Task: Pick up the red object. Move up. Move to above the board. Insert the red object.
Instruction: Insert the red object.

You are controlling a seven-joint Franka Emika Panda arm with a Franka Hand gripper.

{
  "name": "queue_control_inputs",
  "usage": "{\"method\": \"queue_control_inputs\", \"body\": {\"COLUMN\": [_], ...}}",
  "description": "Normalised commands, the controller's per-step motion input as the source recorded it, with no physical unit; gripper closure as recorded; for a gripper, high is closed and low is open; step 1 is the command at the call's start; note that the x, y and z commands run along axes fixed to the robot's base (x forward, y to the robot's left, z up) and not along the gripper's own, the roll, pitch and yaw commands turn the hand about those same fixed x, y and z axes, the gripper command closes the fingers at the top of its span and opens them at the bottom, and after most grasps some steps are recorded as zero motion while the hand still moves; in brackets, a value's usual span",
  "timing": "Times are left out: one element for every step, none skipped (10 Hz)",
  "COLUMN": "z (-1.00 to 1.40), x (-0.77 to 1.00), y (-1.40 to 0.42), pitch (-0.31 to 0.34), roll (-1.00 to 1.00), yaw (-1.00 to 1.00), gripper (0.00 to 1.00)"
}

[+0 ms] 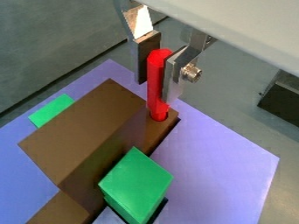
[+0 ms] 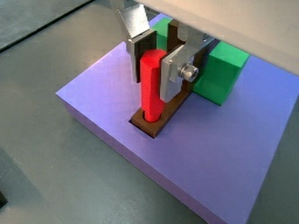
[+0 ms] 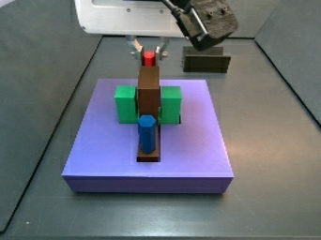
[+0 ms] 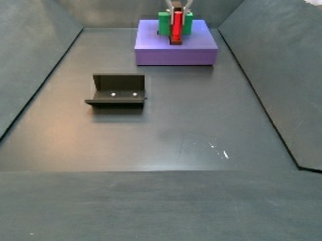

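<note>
The red object (image 1: 158, 83) stands upright with its lower end in a hole at the end of the brown board (image 1: 93, 122). My gripper (image 1: 159, 87) is straight above that end, its silver fingers (image 1: 177, 74) closed on the peg's upper half. The other wrist view shows the same: the gripper (image 2: 156, 89), the red object (image 2: 152, 87) and the board's end (image 2: 158, 129). In a side view the red object (image 3: 148, 57) stands behind the tall middle of the board (image 3: 148, 94) under the gripper (image 3: 148, 52). The other side view shows the red object (image 4: 178, 24) only small.
Green blocks (image 3: 126, 103) (image 3: 171, 103) flank the board on the purple slab (image 3: 189, 141). A blue peg (image 3: 146, 131) stands at the board's low near end. A dark olive bracket (image 3: 207, 63) sits behind the slab. The fixture (image 4: 117, 91) stands on the floor.
</note>
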Motion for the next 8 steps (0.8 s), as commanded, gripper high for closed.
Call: {"method": "queue_control_inputs", "body": {"z": [-0.31,0.00,0.00,-0.25,-0.39,-0.22,0.00,0.00], "x": [0.18,0.09,0.00,0.00,0.00,0.00,0.00,0.00], "y": [0.11,0.14,0.02,0.00,0.00,0.00,0.00,0.00], "pitch": [0.000,0.000,0.000,-0.154,-0.180,-0.100,0.000,0.000], "roll": [0.06,0.03,0.00,-0.12,-0.11,-0.07,-0.01,0.00], "yaw": [0.00,0.07,0.03,0.00,0.00,0.00,0.00,0.00], "gripper": [1.00,1.00,1.00,1.00,1.00,1.00,1.00,1.00]}}
